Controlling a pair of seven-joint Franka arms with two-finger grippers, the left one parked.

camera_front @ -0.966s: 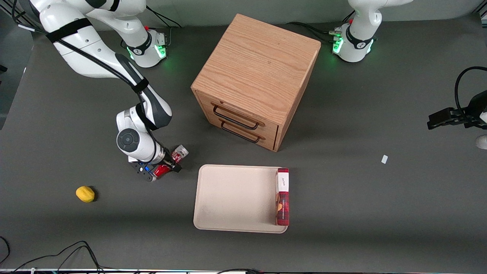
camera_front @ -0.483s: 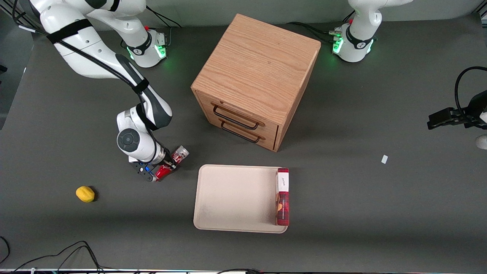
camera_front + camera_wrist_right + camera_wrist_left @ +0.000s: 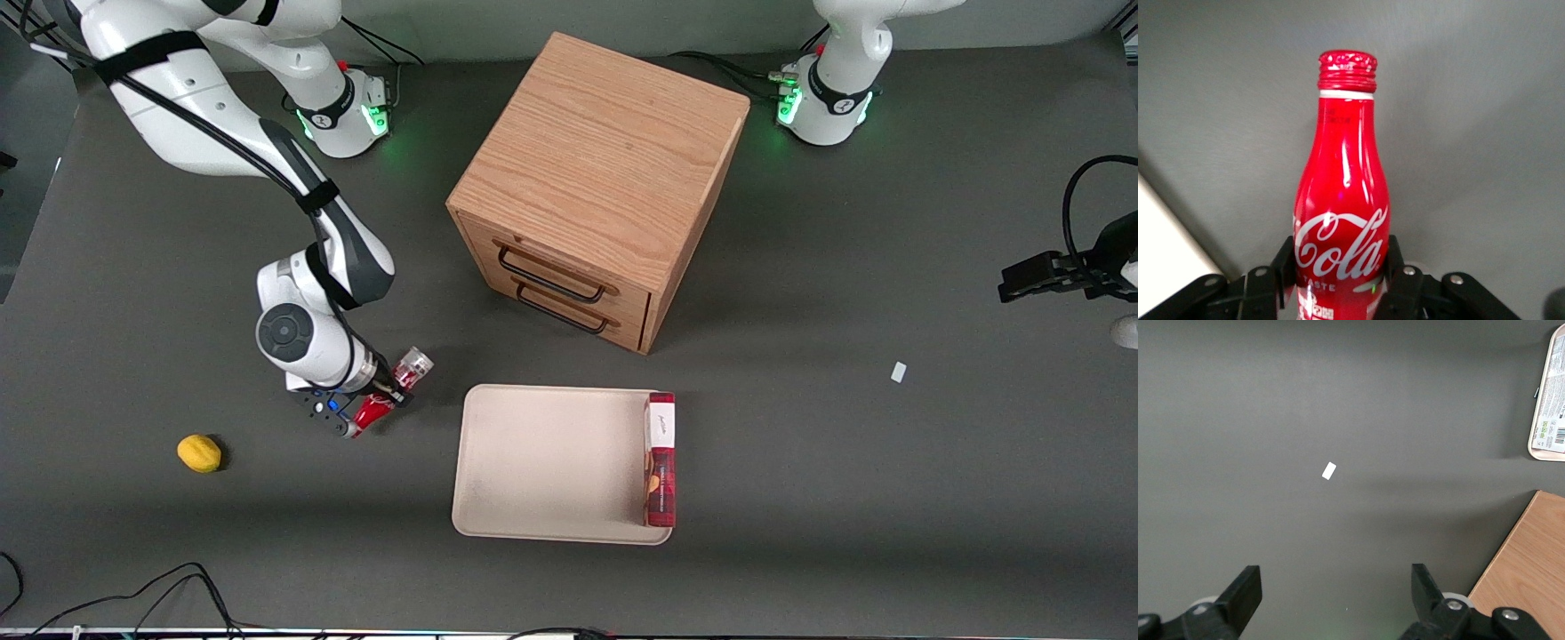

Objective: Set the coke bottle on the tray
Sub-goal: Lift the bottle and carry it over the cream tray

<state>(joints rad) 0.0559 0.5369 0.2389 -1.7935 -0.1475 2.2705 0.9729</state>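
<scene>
gripper [image 3: 378, 400] sat low over the table [image 3: 800, 498] toward the working arm's end, beside the tray's short edge w/ a strip of bare table between. its fingers [image 3: 1286, 257] were closed snug on the coke bottle [image 3: 391, 391], one pad on each side of the body at the white script, no gap visible btwn pads and bottle in the wrist view. bottle [image 3: 1343, 200] was held tilted: in the front view the silver base pointed up and toward the cabinet, red neck end angled down toward the camera side. can't tell if any part of it touched the table.

tray [image 3: 542, 462], cream, lay flat, nearer the front camera than the wooden cabinet [image 3: 596, 178], in front of its two drawers. red box [image 3: 661, 458] w/ white label lay along the tray's edge on the parked arm's side, resting on the rim; rest of tray bare. a yellow fruit-like item [image 3: 199, 452] sat on the table, farther toward the working arm's end than the gripper & slightly nearer the camera. small white scrap [image 3: 898, 372] lay toward the parked arm's end, well apart from the tray; also seen from the left wrist [image 3: 1329, 471].
</scene>
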